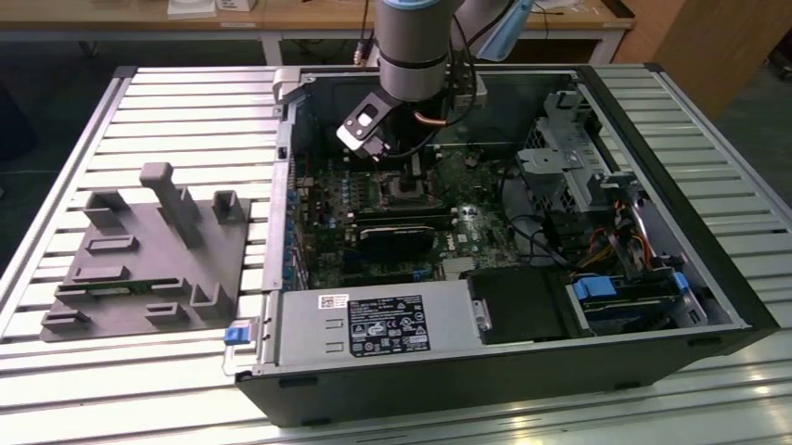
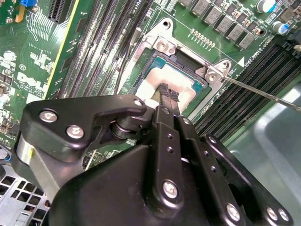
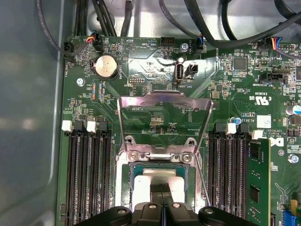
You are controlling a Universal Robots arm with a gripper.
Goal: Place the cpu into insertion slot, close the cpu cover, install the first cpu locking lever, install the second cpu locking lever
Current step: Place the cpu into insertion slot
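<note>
Computer case (image 1: pixel 495 380) lies open on a slatted metal table (image 1: pixel 161 102) in the exterior view, and the arm reaches down into it, its gripper (image 1: pixel 396 176) low over the insertion slot (image 1: pixel 403 191) on the green board. In the second wrist view the cpu (image 2: pixel 186 84), a small flat square with a pale silvery-beige top, sits inside the insertion slot (image 2: pixel 162 44), and the gripper (image 2: pixel 167 94) has its 2 fingers pressed together, tips a little above the chip's top; 1 thin locking lever (image 2: pixel 263 92) angles away from the rim. In the first wrist view the cpu cover (image 3: pixel 164 100) stands flipped open, board visible through its window, beyond the seated cpu (image 3: pixel 180 186), where the gripper (image 3: pixel 162 188) hovers.
</note>
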